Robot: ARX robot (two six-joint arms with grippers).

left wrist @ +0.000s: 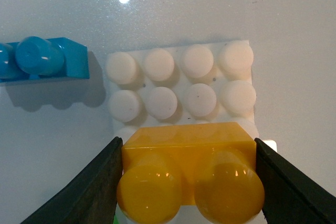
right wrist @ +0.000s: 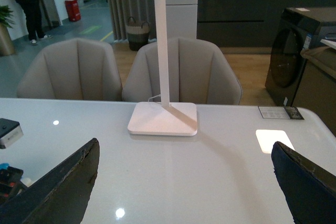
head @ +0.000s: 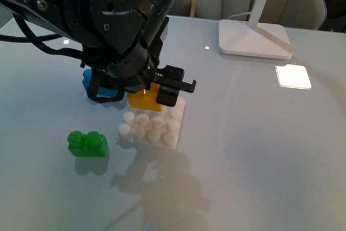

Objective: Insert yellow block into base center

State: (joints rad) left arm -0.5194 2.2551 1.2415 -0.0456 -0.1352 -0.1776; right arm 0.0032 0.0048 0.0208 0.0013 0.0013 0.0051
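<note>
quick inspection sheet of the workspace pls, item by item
surface: pale glossy table, bright light patch
job's things: yellow block held over the white base; seating unclear
clutter: green brick, blue brick, lamp foot
grippers: left gripper shut on yellow block; right gripper open, empty
cables: black cables in loose loops; lamp cord
surroundings: chairs, person standing far back

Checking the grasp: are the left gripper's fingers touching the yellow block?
Touching. In the left wrist view the left gripper has both fingers flush against the yellow block.
</note>
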